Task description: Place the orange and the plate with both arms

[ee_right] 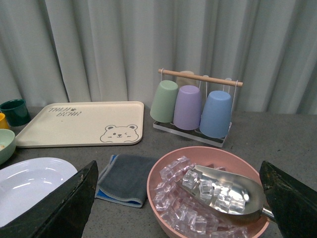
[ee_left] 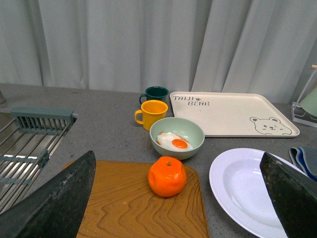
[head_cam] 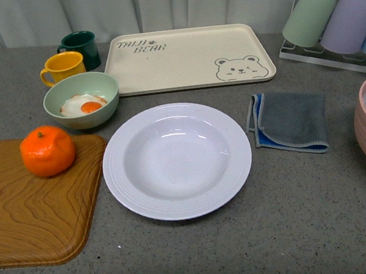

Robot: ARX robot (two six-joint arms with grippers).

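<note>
my left tool [ee_left: 177, 156] wide open, right tool [ee_right: 178, 163] too, orange [head_cam: 47, 150] on the wooden board [head_cam: 26, 214] (corner near the egg bowl [head_cam: 88, 118]), white plate [head_cam: 177, 160] just beside the board on the grey tabletop [head_cam: 299, 229]

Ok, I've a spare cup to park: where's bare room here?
Bare counter runs along the near edge, in front of the plate and cloth. The bear tray is bare too. Crowded: yellow mug, green mug, bowl and orange at left.

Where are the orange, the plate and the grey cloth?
orange [head_cam: 48, 151]: front view, middle of its peel.
plate [head_cam: 176, 159]: front view, bare centre of its well.
grey cloth [head_cam: 293, 119]: front view, its top fold.
</note>
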